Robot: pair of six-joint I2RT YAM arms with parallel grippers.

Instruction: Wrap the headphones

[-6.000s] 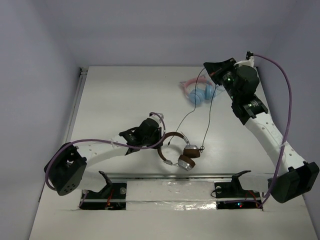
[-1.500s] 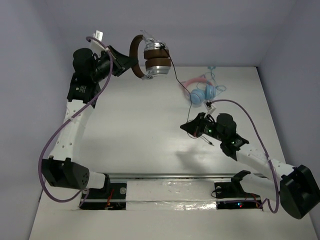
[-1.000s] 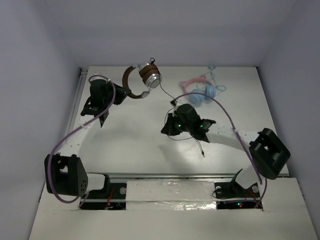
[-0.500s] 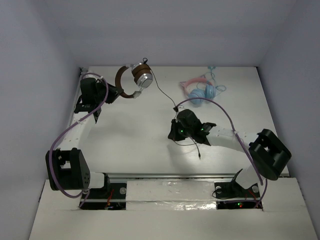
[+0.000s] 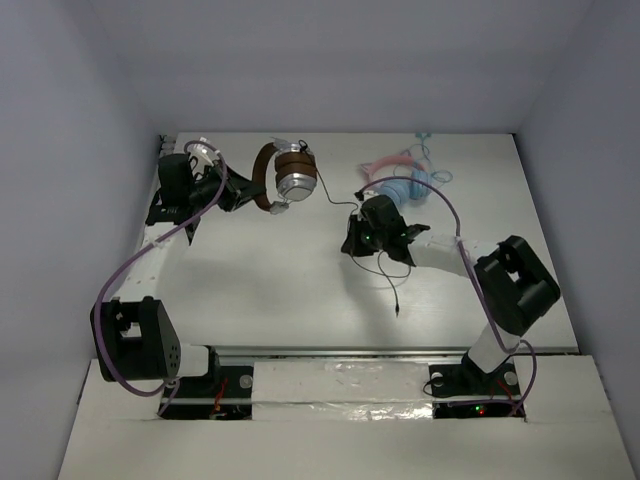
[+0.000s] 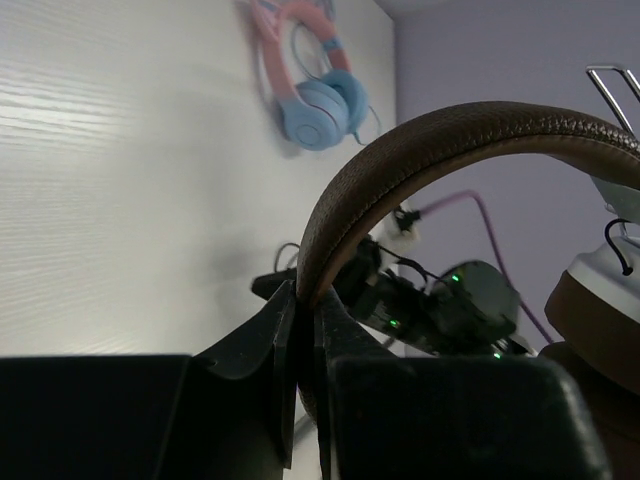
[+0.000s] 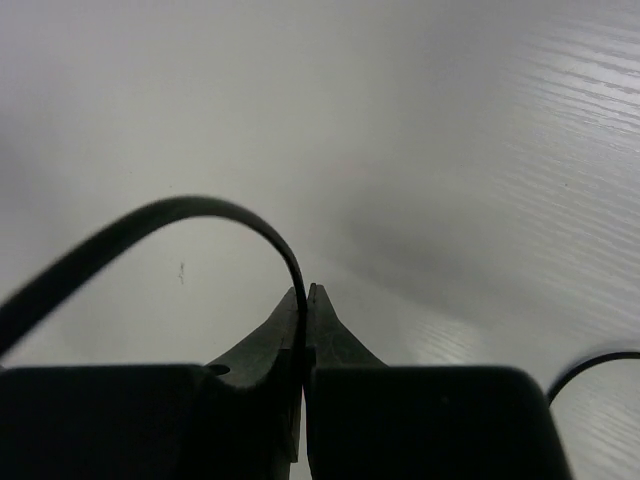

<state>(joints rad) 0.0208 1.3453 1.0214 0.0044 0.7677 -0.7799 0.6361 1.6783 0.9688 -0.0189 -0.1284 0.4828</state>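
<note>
headphones (image 5: 285, 180) | left gripper (image 6: 300, 300) clamped on headband (image 6: 450, 130) | right gripper (image 7: 303, 300) pinching cable (image 7: 200, 208)

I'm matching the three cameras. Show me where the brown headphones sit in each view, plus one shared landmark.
Top: upper left of centre, brown headphones held by the headband in the left gripper.
Left wrist: headband arches across the right half, pinched at the bottom.
Right wrist: only their cable, pinched in the right gripper.
Landmark: pink-and-blue headphones, in top and left wrist views only.
</note>
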